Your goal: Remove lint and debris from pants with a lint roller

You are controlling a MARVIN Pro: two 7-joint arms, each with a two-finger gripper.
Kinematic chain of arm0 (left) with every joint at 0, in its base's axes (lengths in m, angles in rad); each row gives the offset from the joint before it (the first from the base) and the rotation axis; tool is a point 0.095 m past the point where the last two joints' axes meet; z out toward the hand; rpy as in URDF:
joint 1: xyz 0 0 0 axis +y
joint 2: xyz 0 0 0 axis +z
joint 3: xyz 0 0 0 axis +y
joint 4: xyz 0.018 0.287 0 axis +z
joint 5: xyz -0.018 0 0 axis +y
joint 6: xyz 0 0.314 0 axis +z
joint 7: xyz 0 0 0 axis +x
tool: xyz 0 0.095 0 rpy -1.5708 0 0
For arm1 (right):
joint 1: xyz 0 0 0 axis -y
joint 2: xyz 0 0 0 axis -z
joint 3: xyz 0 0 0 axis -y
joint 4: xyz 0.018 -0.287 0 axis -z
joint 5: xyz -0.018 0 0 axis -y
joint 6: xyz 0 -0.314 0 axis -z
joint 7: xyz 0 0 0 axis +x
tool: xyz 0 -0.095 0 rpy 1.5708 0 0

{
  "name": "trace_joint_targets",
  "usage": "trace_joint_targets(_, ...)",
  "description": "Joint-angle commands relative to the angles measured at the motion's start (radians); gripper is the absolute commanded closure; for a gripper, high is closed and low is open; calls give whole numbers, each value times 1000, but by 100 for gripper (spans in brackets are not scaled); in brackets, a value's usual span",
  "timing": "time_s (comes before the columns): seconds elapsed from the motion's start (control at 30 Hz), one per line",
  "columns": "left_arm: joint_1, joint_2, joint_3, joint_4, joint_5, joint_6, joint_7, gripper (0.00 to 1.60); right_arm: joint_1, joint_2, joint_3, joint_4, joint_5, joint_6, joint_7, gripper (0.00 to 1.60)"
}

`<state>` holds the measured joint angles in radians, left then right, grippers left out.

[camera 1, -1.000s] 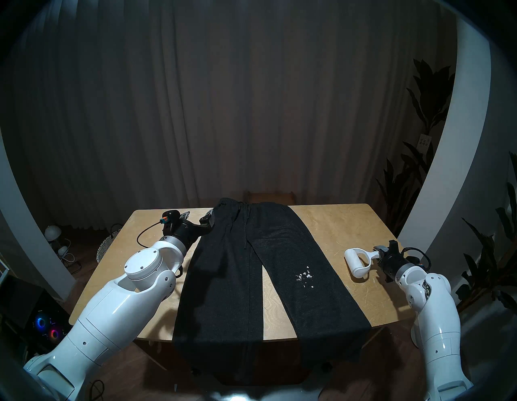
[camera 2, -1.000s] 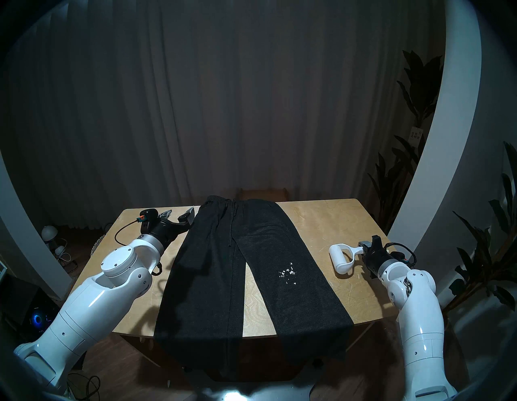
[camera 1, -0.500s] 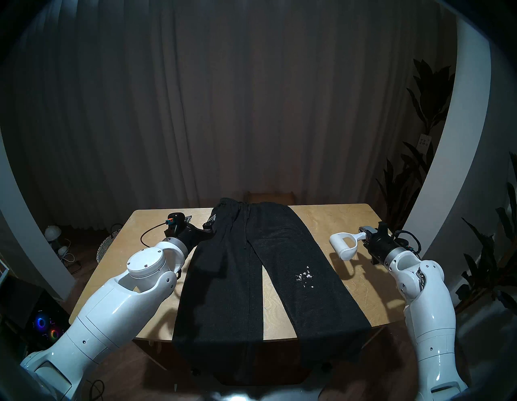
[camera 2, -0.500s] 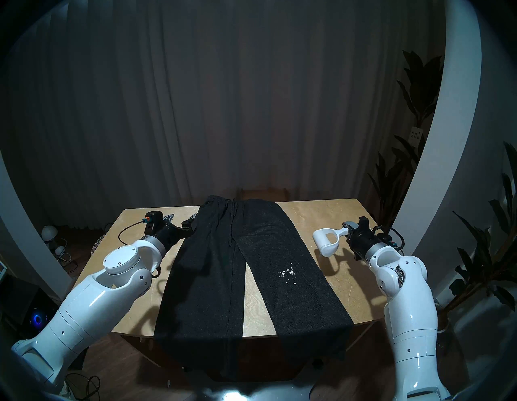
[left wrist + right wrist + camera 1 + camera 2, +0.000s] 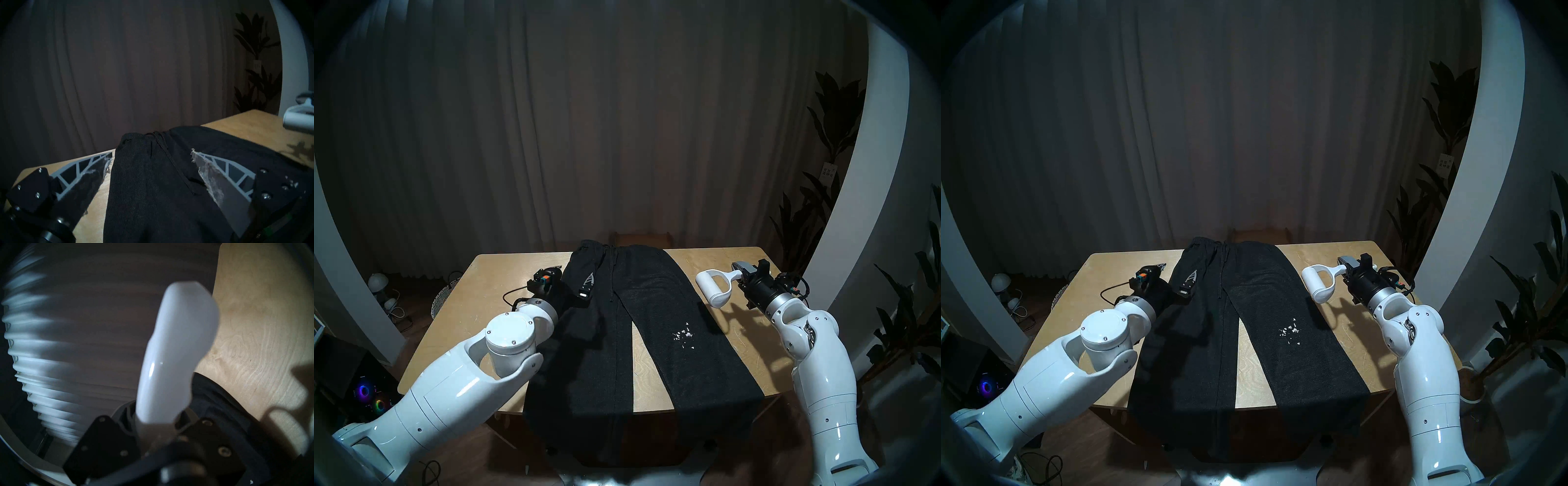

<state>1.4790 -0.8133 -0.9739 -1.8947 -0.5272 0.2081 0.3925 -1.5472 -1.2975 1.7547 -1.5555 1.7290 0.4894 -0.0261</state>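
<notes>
The dark charcoal pants (image 5: 585, 366) lie flat on the wooden table (image 5: 745, 359), waist at the far edge and leg ends hanging over the near edge. White lint flecks (image 5: 683, 336) sit on the right leg and also show in the head stereo right view (image 5: 1289, 331). My right gripper (image 5: 742, 276) is shut on the handle of the white lint roller (image 5: 714, 288), holding it above the table just right of the pants. My left gripper (image 5: 573, 276) is open, its fingers either side of the waist's left edge (image 5: 144, 169). The roller shows in the middle of the right wrist view (image 5: 173, 353).
A potted plant (image 5: 823, 217) stands beyond the table's right side. A woven basket (image 5: 444, 298) and a small lamp (image 5: 378, 281) are on the floor at the left. A computer with coloured lights (image 5: 370, 397) is at the lower left.
My right gripper has lifted the lint roller off the table and carried it left and farther away, toward the pants. My left gripper has swung right from beside the pants to over the waist.
</notes>
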Motion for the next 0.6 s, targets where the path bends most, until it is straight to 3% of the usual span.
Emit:
trace_joint_targets(0.0, 1, -40, 48, -68, 72, 100, 115, 0, -32, 9, 5, -1, -48, 2, 123, 160)
trace_joint_targets(0.1, -10, -82, 80, -78, 95, 134, 163, 0, -45, 18, -4, 11, -56, 20, 168, 160)
trace_joint_targets(0.13, 0, -116, 58, -89, -3, 134, 170, 0, -47, 24, -10, 9, -56, 34, 167, 160)
trace_joint_targets(0.23, -16, -148, 86, -108, -7, 149, 211, 0, -48, 29, -18, 11, -58, 53, 188, 160)
trace_joint_targets(0.57, -65, -248, 204, -77, 57, 206, 375, 0, -28, 34, -16, 56, -66, 59, 256, 160)
